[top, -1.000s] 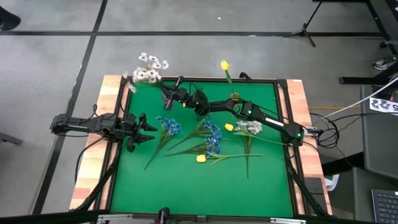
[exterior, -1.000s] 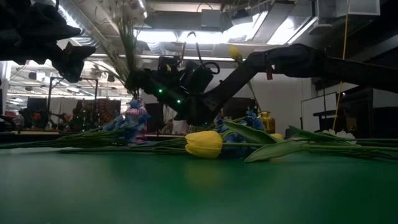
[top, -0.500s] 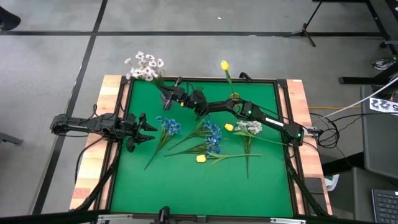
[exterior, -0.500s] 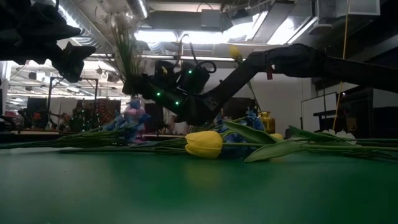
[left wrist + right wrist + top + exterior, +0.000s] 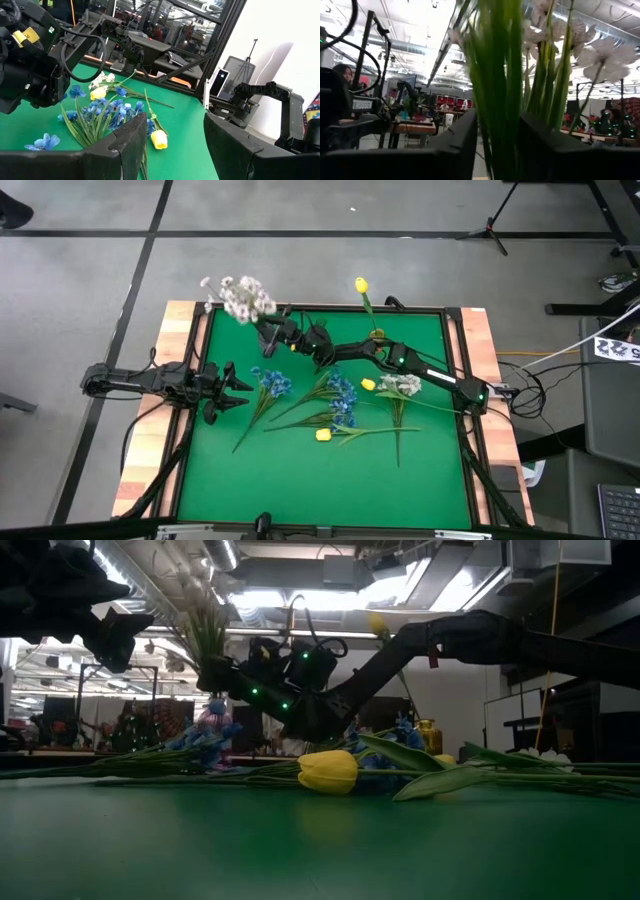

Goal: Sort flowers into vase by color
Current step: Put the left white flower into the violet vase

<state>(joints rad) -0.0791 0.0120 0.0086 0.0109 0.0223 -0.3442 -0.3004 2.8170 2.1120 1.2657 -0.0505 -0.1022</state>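
My right gripper [image 5: 268,328] reaches over the table's far left part and is opening around a white small-blossom spray [image 5: 240,298], whose blossoms hang over the far left corner. My left gripper [image 5: 243,388] waits open at the left side, level, pointing at the flowers. Lying flat on the green mat are a blue sprig [image 5: 275,383], a second blue cluster [image 5: 342,395], two yellow tulips [image 5: 323,435] [image 5: 368,384] and another white spray [image 5: 403,385]. One yellow tulip [image 5: 362,285] stands upright at the far edge; its foot is hidden. My right gripper has the white spray's bundled green stems [image 5: 502,100] between its two fingers [image 5: 465,145], below the blossoms [image 5: 600,55]. It comes tilted upward from the table's right, lying across the stems. The spray is lifted clear and stands up, tilted, from the gripper [image 5: 205,635].
The table's raised dark frame [image 5: 300,310] and wooden side boards [image 5: 150,450] border the mat. The right arm [image 5: 400,360] stretches across the far half. The near part of the green mat [image 5: 300,480] holds nothing. A person [image 5: 342,72] shows far off in the room.
My right gripper has begun to open around the white spray and has barely moved. The spray has tipped: its blossoms swung about over the far left edge and its stems now lean and fan lower in the low view.
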